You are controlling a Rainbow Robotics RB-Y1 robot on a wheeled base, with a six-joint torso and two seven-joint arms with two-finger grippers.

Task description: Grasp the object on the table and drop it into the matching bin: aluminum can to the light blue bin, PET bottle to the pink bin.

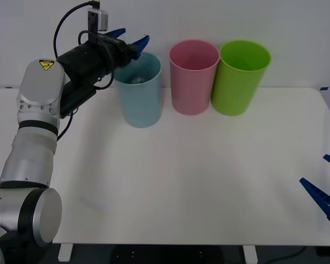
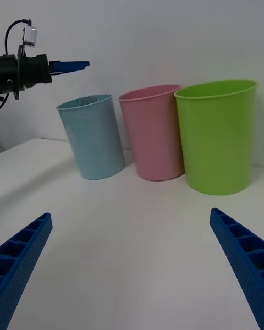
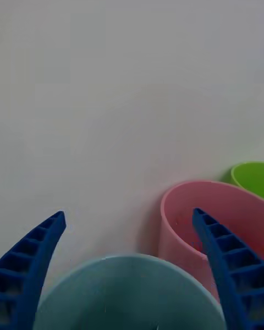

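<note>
White table [image 1: 187, 181], plain wall behind; left gripper [image 1: 131, 43] jaws apart over light blue bin [image 1: 139, 99]; right gripper [image 1: 327, 184] jaws apart.

The white table [image 1: 181, 181] is occupied by three bins — light blue bin [image 1: 139, 102], pink bin [image 1: 192, 82], lime green bin [image 1: 241, 82] — set in a row.

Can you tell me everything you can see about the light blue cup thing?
The light blue bin is a tall, smooth, plastic-looking cup, wider at its round rim and narrower at the base. It stands upright on the white table, apart from the pink bin beside it. Something silvery shows inside. The left gripper hovers open over its rim, not touching it.
</note>
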